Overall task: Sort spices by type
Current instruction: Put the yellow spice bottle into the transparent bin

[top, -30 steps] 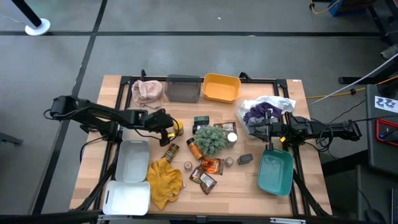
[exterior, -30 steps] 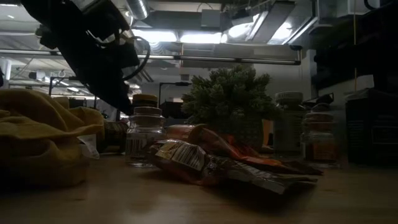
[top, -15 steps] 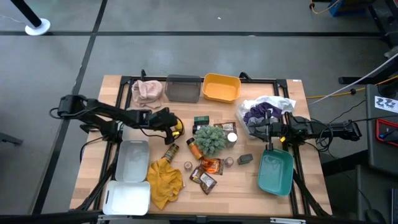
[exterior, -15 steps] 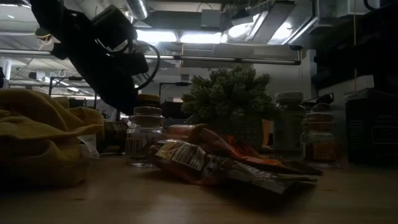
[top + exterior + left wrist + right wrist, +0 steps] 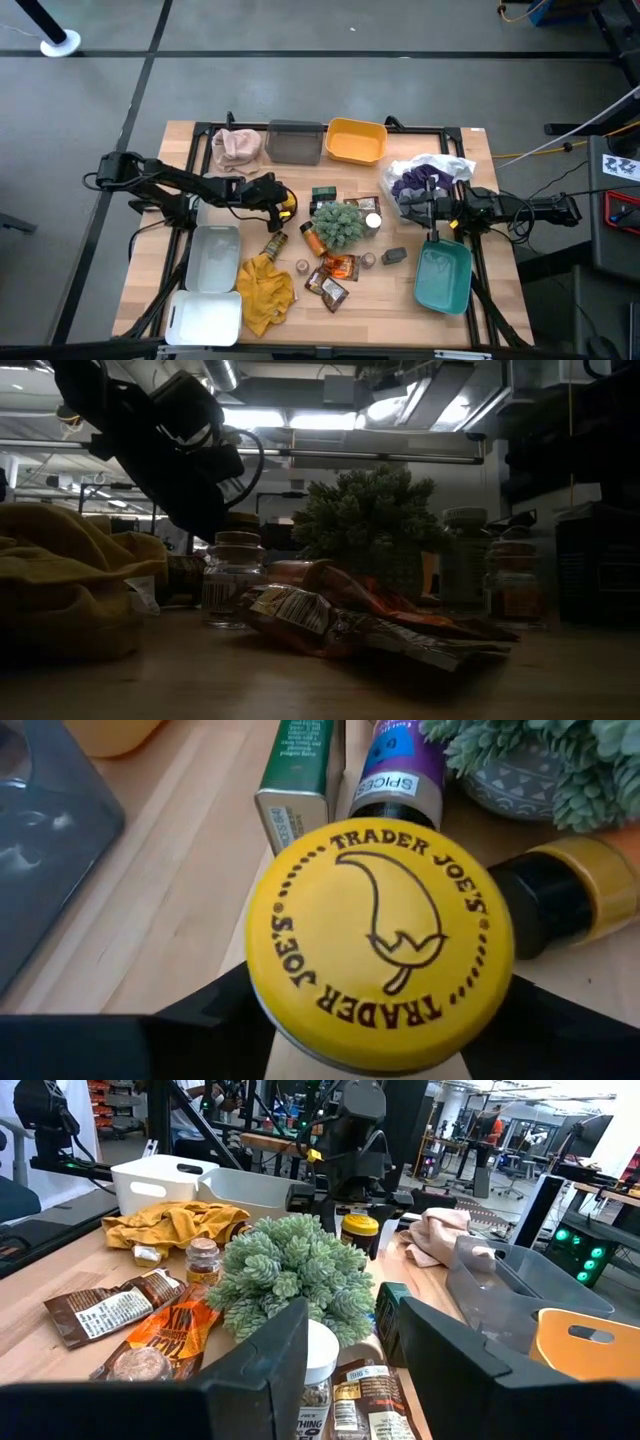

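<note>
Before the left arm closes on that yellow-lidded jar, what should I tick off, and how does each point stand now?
1. Left gripper at the yellow-lidded jar: ok.
2. Jar centred between the fingers: ok, one on each side.
3. Grip closed: cannot tell.
4. Neighbours clear: not ok; green box and purple-labelled jar sit close behind.
5. Right gripper out of the way, by the teal bin: ok.

Yellow-lidded jar (image 5: 380, 945) upright mid-table, packets (image 5: 333, 277) flat, bottles (image 5: 313, 239) lying
</note>
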Controlling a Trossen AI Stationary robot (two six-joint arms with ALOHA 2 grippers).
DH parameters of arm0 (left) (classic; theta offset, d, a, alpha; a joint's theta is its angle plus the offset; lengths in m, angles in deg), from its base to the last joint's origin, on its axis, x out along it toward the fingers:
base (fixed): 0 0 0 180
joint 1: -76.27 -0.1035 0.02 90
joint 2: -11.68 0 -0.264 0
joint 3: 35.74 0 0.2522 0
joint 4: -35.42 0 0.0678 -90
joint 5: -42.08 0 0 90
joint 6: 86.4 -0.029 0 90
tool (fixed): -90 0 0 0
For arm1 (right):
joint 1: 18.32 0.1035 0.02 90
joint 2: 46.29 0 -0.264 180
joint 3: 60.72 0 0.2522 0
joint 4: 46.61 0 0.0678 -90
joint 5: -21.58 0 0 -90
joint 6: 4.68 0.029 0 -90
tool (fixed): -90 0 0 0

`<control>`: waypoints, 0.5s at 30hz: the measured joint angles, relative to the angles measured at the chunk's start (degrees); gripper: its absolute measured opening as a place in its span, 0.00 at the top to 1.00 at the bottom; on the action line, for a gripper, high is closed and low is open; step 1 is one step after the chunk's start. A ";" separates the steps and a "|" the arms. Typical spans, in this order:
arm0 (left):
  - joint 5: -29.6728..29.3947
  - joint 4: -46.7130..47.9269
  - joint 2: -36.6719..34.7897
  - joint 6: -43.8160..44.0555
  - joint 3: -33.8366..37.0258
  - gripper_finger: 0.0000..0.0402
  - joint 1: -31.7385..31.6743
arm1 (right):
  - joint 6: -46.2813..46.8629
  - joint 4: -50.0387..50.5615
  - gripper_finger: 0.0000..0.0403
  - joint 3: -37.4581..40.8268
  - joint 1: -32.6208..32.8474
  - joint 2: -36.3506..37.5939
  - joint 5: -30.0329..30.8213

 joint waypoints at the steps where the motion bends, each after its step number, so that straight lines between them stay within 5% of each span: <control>1: 0.00 -0.02 0.00 0.21 0.00 0.46 0.00 | 0.00 0.00 0.61 0.00 -0.01 -0.02 0.02; 6: -0.06 -0.15 -0.02 2.58 0.00 0.60 0.00 | 0.00 0.00 0.61 0.00 0.00 -0.02 0.02; 15: 0.06 -0.68 -0.07 6.47 0.00 0.60 -1.07 | 0.00 0.00 0.61 0.00 -0.01 -0.02 0.01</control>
